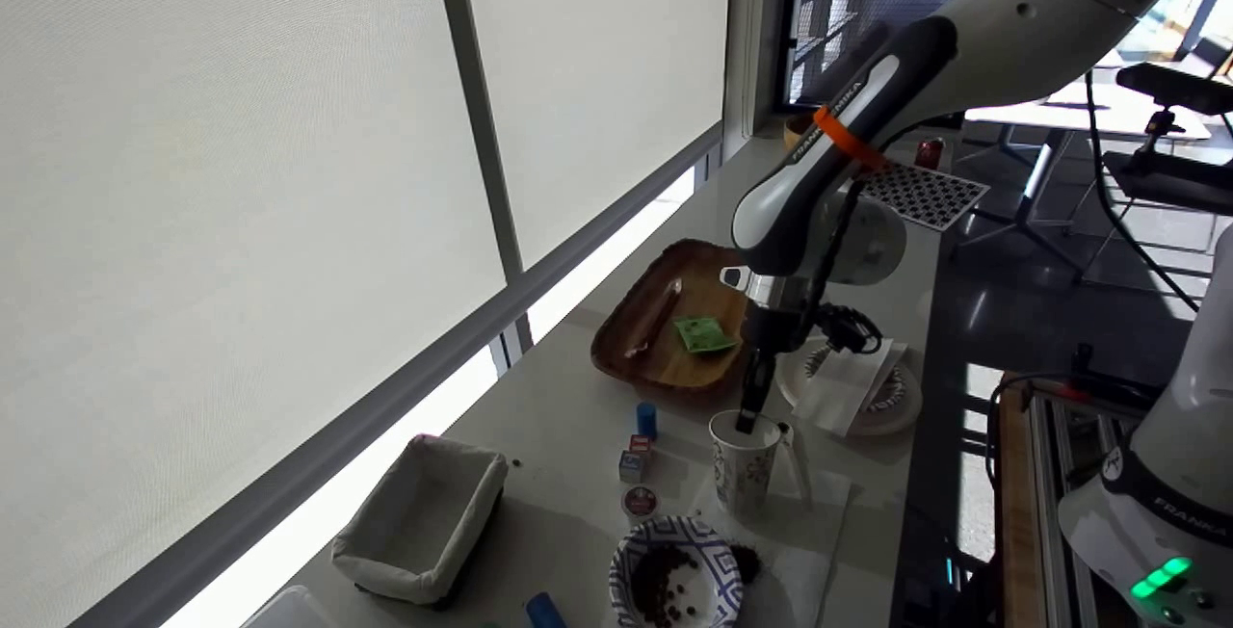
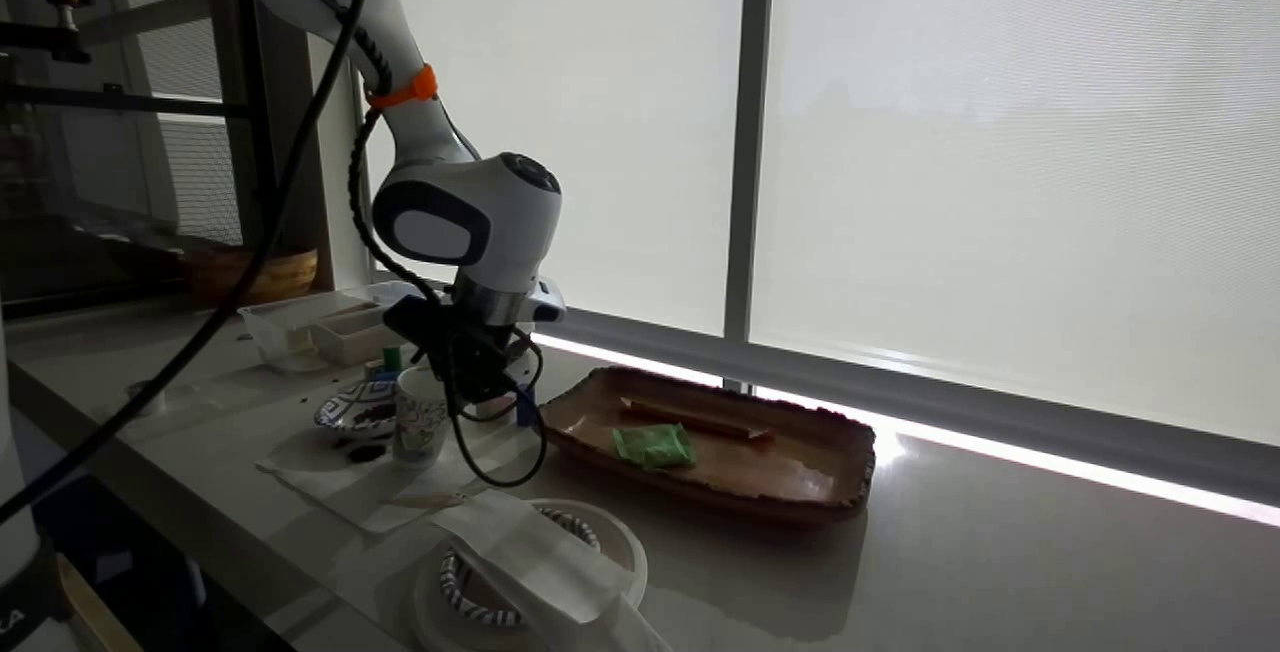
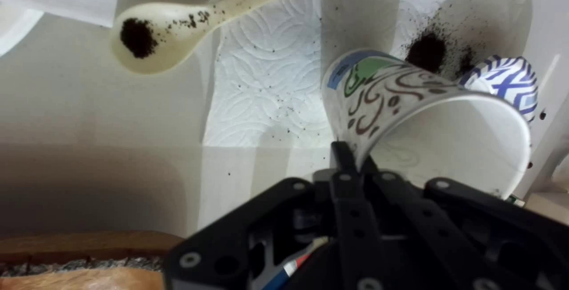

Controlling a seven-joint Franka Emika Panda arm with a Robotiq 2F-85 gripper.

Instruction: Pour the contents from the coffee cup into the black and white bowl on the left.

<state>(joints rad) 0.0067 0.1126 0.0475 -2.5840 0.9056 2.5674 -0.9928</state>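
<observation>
The coffee cup [image 1: 740, 469] is a white paper cup with a swirl print, upright in both exterior views. In the wrist view my gripper [image 3: 357, 156] is shut on its rim, one finger outside the wall and one inside. The cup [image 3: 378, 98] has a white inner wall; its bottom is hidden. Whether its base touches the paper towel, I cannot tell. The black and white bowl [image 1: 722, 570], with dark grounds and beans in it, sits beside the cup. Part of that bowl [image 3: 511, 81] shows behind the cup in the wrist view.
A spoon [image 3: 151, 36] with dark grounds lies by the paper towel [image 3: 266, 81], where grounds [image 3: 426, 52] are spilled. Behind stands a wooden tray [image 1: 626, 339] with a green packet. A napkin [image 2: 545, 557] covers a striped dish on a white plate. A lined basket [image 1: 424, 503] stands near the window.
</observation>
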